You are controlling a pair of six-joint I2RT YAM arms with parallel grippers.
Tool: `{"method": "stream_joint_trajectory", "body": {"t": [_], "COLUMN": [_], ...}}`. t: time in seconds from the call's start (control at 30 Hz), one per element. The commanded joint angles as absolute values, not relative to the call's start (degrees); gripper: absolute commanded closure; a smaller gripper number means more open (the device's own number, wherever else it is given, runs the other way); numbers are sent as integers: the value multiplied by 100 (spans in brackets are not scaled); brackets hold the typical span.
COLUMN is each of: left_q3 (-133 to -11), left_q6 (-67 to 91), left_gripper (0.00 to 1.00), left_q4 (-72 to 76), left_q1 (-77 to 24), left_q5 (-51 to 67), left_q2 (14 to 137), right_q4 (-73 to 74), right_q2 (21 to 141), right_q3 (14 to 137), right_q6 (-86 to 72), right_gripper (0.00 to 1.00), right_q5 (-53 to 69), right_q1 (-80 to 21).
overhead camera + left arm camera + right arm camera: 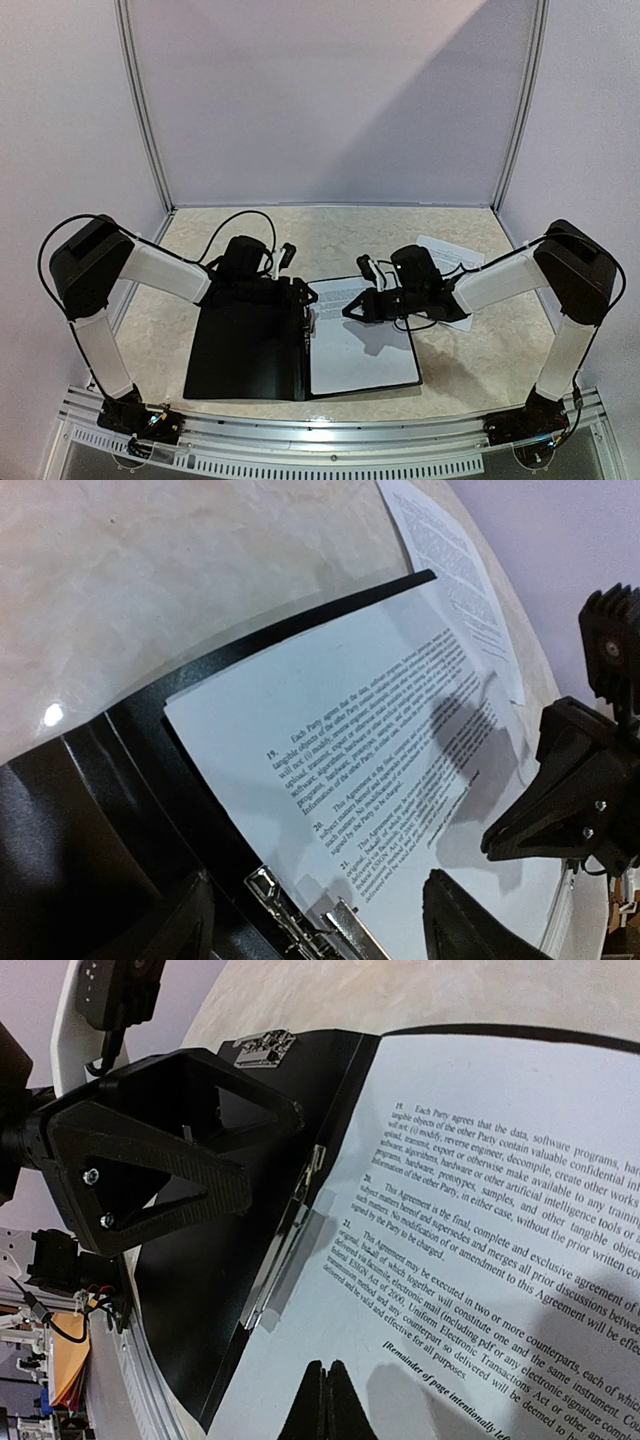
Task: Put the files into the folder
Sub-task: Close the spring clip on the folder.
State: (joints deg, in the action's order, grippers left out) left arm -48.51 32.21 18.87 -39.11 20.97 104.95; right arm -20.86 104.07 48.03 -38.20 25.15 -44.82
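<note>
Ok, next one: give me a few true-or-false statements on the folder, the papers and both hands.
1. The folder lies open. True.
2. A printed sheet lies on its right half. True.
3. Every sheet is in the folder. False: a second sheet lies on the table beyond it.
4. The right hand is wide open. False: it is shut, fingertips together above the printed sheet.
5. The left hand is open. True.

The flat black rectangular folder (245,350) showed a smooth, faintly glossy cover. The white printed paper sheet (365,355) was matt, the silver metal clip (262,1048) bright, the beige marbled tabletop (150,590) glossy.
</note>
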Motion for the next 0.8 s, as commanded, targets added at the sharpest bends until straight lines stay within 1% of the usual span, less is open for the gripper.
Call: {"method": "stream_joint_trajectory", "body": {"t": [0.0,0.6,0.77], "left_q3": [-4884,-4922,-4892], "left_q6": [3211,3276,3358], "left_gripper": [28,30,32], "left_q4": [2040,2286,2559], "left_q1": [-3902,-3896,-3895], "left_q5": [2058,2391,2706], "left_q2": [10646,10945,10977], "right_q4": [-2408,-2436,-2435], "right_q2": [10650,11163,11330], "right_q3": [4687,4623,4624], "right_q6": [-4000,-4135,-4174], "right_gripper": [100,100,100], "right_q5": [2638,2628,2652], "right_q1": [-4434,-4438,-4435]}}
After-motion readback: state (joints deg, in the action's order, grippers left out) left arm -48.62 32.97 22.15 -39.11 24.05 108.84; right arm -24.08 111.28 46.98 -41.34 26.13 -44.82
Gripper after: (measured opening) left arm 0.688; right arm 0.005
